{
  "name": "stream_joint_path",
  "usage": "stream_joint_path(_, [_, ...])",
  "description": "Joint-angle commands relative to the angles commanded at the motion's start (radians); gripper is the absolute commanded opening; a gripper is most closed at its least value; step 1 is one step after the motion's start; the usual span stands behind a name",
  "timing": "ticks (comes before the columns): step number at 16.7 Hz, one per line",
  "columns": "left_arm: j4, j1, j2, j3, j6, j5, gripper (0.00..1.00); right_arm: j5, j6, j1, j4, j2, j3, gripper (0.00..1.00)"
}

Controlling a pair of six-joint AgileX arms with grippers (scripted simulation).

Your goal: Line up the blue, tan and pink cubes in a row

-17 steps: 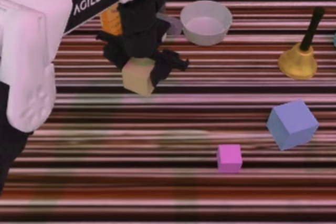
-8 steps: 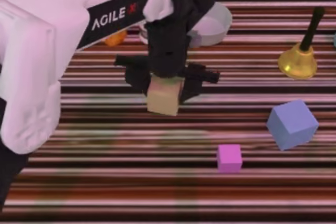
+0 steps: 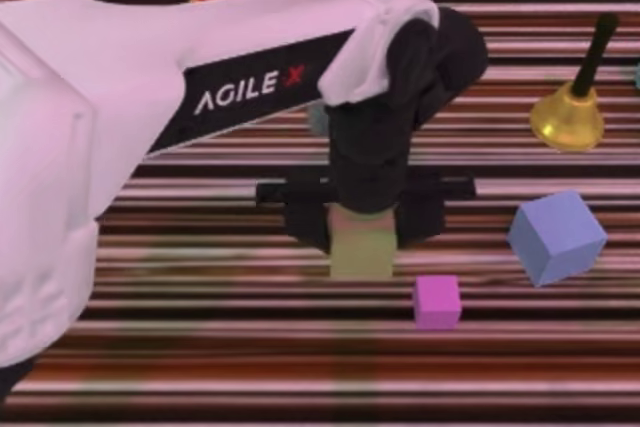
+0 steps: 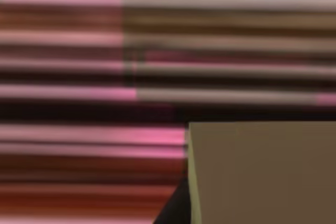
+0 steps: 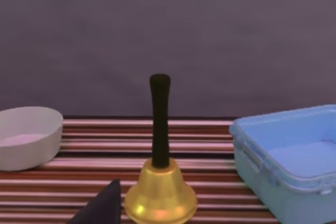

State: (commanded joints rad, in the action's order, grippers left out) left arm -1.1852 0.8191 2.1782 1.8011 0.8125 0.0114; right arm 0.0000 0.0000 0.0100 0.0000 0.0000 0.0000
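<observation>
The left pincer (image 3: 360,232) grips the tan cube (image 3: 360,252) by opposite flat sides above the striped desk (image 3: 200,347), just left of the pink cube (image 3: 437,302); it looks rigid, light and easily held.

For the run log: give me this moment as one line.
left gripper: shut on tan cube, beside pink cube's left | blue cube: right of pink, unaligned | right arm: not in top view
</observation>
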Motion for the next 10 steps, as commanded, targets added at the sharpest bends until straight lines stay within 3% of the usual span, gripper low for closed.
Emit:
stream_joint_path(6, [0.004,0.001,-0.002,-0.007,0.008,0.000,0.00,0.000,0.000,0.000,0.000,0.000,0.000,1.00])
stream_joint_path(10, [0.113,0.001,0.025,-0.085,0.009,0.003,0.00,0.000,0.000,0.000,0.000,0.000,0.000,1.00])
